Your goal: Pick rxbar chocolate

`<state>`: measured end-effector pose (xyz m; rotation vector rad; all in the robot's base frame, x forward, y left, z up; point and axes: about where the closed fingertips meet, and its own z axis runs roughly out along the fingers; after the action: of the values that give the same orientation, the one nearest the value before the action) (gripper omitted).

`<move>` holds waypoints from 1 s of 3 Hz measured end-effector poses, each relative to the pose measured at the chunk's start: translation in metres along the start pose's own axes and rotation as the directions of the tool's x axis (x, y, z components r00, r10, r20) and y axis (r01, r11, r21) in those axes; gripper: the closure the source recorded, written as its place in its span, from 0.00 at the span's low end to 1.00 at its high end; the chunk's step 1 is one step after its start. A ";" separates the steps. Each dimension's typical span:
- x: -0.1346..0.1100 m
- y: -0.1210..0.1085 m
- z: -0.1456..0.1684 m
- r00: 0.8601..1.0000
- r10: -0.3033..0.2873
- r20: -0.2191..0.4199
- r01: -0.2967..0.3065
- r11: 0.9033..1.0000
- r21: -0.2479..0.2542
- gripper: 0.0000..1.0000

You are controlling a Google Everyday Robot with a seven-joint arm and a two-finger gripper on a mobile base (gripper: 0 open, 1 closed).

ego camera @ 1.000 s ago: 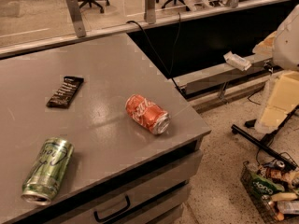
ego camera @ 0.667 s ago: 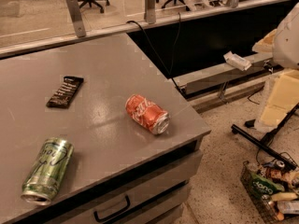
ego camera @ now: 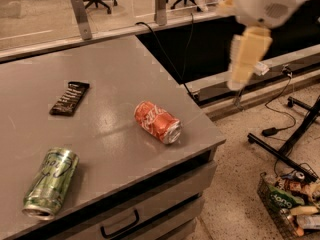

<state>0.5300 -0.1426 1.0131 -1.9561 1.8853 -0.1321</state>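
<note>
So, target: rxbar chocolate [ego camera: 69, 98], a dark flat wrapper with pale lettering, laid flat on the table [ego camera: 125, 59], long axis slanted slightly away from the front edge.
Target position: left of the red soda can [ego camera: 156, 122] and farther back, well apart from it; nothing is touching the bar.
Weight: judged light.
Stiffness: judged semi-soft; the wrapper is expected to crinkle and the bar to give a little when squeezed.
Slip: film wrapper judged slick; sliding on the smooth top is likely if it is nudged sideways.
Fragility: low; denting is only expected if it is clamped hard.
Grasp point: mid-length, across the narrow width, taken from above; with so low a profile the gripper must be brought right down to the tabletop.
Avoid: the wrapper ends, judged too thin and floppy to be held.
Green can [ego camera: 50, 183]: on its side, left of the red can and nearer the front edge, clear of the bar.
Red can: on its side near the table's right front corner; a run to the bar is judged to pass behind it.
Gripper [ego camera: 239, 74]: in the air, right of the red can and farther back, past the table's right edge, well apart from the bar; fully open.
Basket [ego camera: 290, 204]: on the floor, right of the red can and lower; not involved.
</note>
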 end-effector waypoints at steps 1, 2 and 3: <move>-0.060 -0.049 0.008 0.981 -0.190 0.029 0.189 0.981 0.040 0.00; -0.123 -0.070 0.022 0.938 -0.339 0.069 0.336 0.940 0.061 0.00; -0.175 -0.069 0.042 0.892 -0.441 0.101 0.436 0.897 0.067 0.00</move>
<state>0.5958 0.0373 1.0383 -2.2777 1.3304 -0.1851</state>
